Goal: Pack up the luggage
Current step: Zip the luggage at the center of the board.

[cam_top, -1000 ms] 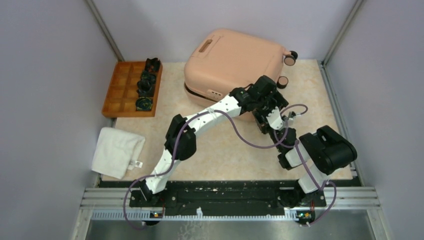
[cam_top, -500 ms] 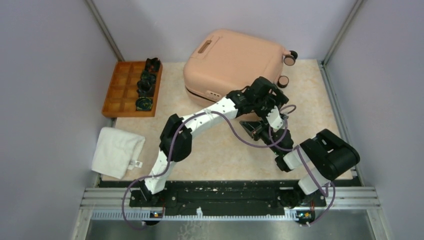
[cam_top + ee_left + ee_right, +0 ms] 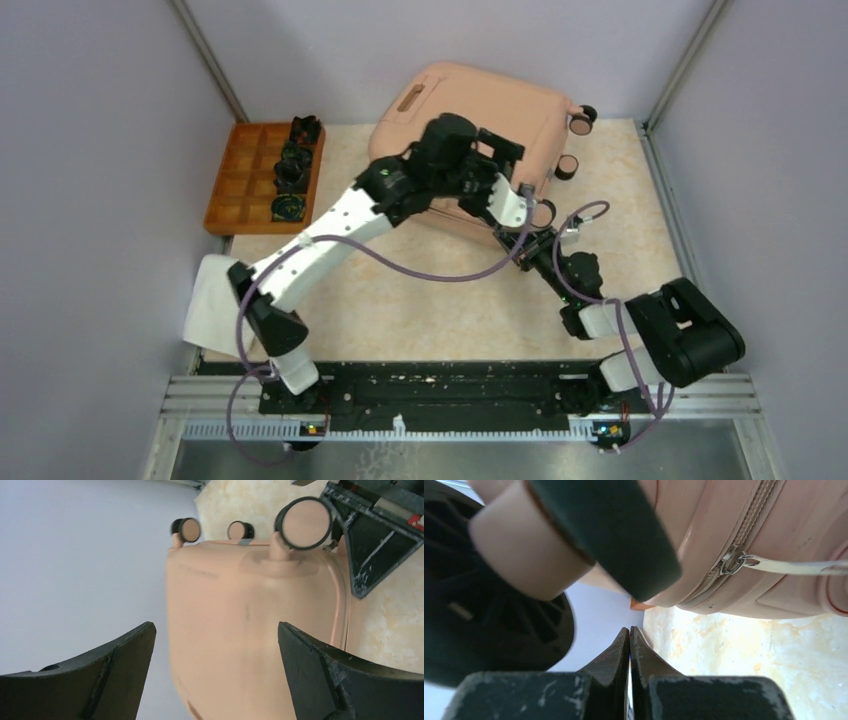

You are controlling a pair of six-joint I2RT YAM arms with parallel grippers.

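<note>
The luggage (image 3: 470, 110) has a hard, smooth pink shell that looks like plastic, with a soft shine. Its zip pull (image 3: 736, 560) is shiny metal. The table (image 3: 420, 300) looks like smooth, pale stone. At the left of the frame, the towel (image 3: 208, 300) is fluffy white cloth and the tray (image 3: 235, 190) looks like orange wood. The left claw (image 3: 215, 630) has black fingers (image 3: 330, 675), matt and rough.

Left arm (image 3: 330, 225) stretched forward, left pincer (image 3: 215, 630) spread wide, right arm (image 3: 690, 335) low, right pincer (image 3: 630, 630) closed tight
</note>
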